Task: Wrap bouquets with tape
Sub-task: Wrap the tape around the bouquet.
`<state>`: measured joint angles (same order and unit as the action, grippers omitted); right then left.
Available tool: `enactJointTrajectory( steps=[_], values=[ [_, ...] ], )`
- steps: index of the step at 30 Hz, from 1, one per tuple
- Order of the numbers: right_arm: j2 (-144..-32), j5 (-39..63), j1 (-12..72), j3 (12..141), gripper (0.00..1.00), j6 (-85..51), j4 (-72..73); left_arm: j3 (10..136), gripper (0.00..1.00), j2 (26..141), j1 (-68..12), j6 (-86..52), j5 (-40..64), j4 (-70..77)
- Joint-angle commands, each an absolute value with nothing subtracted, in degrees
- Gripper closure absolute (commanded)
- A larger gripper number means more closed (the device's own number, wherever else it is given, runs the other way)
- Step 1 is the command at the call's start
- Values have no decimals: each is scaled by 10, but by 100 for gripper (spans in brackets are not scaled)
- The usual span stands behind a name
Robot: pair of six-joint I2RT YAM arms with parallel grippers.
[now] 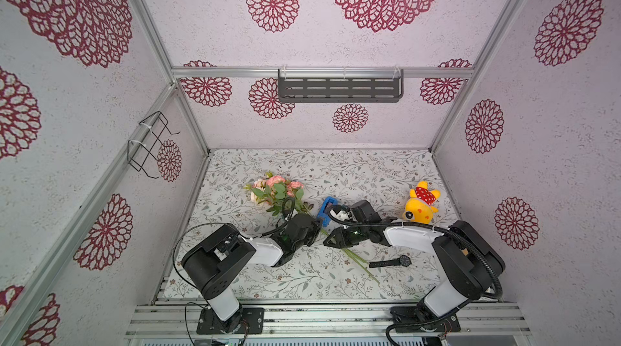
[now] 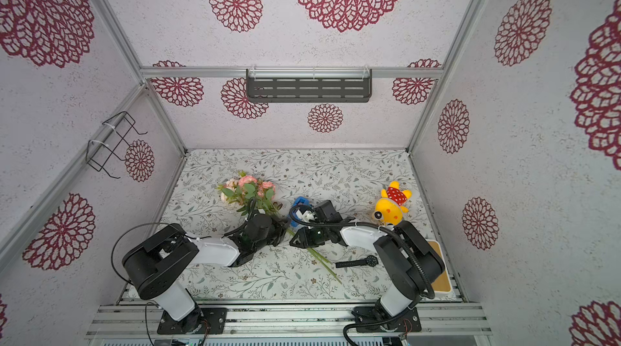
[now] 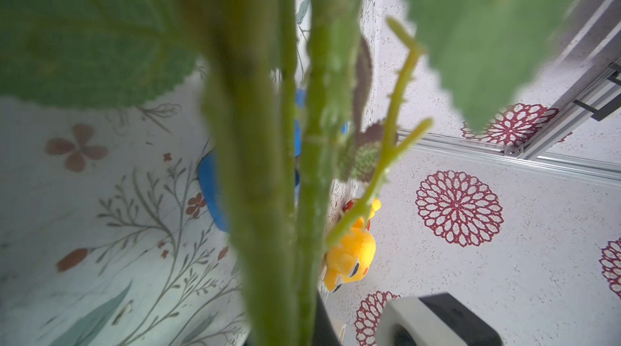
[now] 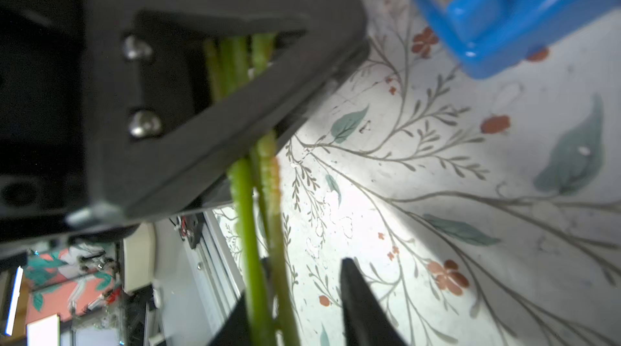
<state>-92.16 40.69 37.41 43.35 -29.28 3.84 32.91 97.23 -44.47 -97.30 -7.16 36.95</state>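
Looking down, you see the bouquet (image 1: pixel 277 193) stretched across the floral tablecloth (image 1: pixel 369 172), your left gripper (image 1: pixel 315 226) clenched on its stems (image 4: pixel 245 199). Your right gripper (image 4: pixel 297 297) straddles them just beside, jaws apart, seemingly not pinching. The blue tape dispenser (image 1: pixel 326 209) stands just beyond both grippers.

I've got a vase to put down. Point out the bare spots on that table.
Bare: the far strip of the table between the bouquet and the plush toy, and the near strip from the left arm's base to the stem tips. Crowded: the middle, around the tape dispenser and both arms.
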Motion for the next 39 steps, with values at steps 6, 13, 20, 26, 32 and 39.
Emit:
enactJointTrajectory(
  steps=[6,13,20,26,32,39],
  values=[
    [-894,244,396,500,100,-191,-113,326,80,964,-446,-962,-85,408],
    [-884,82,458,552,100,-128,-180,311,49,946,-445,-989,-100,359],
    [-889,38,505,575,100,-104,-186,344,46,971,-436,-984,-73,345],
    [-889,15,536,587,100,-71,-191,348,53,989,-434,-994,-65,357],
    [-888,24,538,581,100,-66,-183,337,81,1001,-433,-1010,-57,381],
    [-877,41,530,564,94,-85,-164,344,100,1001,-433,-1003,-50,377]
  ],
)
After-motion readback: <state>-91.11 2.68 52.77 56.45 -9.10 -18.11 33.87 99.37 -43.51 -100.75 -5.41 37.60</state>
